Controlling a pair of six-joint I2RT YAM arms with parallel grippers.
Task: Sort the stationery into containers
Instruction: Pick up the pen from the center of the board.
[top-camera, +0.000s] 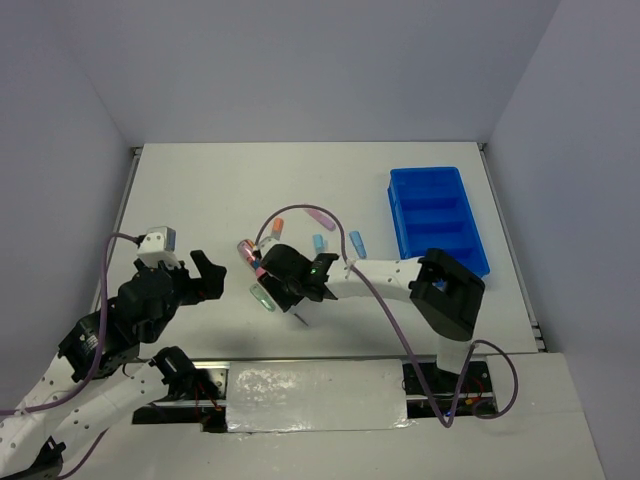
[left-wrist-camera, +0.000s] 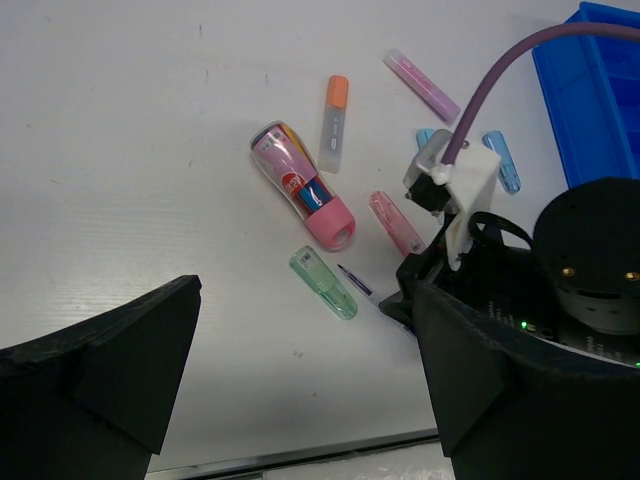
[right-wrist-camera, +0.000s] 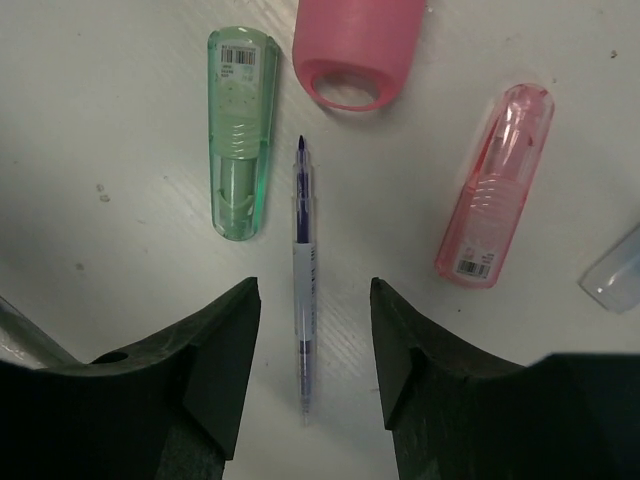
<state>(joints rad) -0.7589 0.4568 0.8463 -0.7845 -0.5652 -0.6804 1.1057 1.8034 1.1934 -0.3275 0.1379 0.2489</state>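
Far left: left gripper (top-camera: 210, 274), spread wide and empty; hung over the table (top-camera: 200, 190), near the stationery but touching none of it.
Left of centre: green marker (right-wrist-camera: 240, 130), stubby and clear-cased; lay flat just beside the pen.
Centre: thin pen (right-wrist-camera: 303, 270), translucent barrel, dark tip pointing away from the wrist; lay flat between the fingers of the right gripper (right-wrist-camera: 312, 320), half open and closing astride it, gripping nothing.
Judged light, stiff, slick and apt to roll; best pinched squarely across the barrel near mid-length, low to the table, lest it flick out.
Right of centre: pink marker (right-wrist-camera: 495, 190), apart from the pen; pink-ended tube (left-wrist-camera: 300, 185) just beyond the pen's tip.
Far right: blue tray (top-camera: 437, 215), divided into compartments; stood well apart from the pen.
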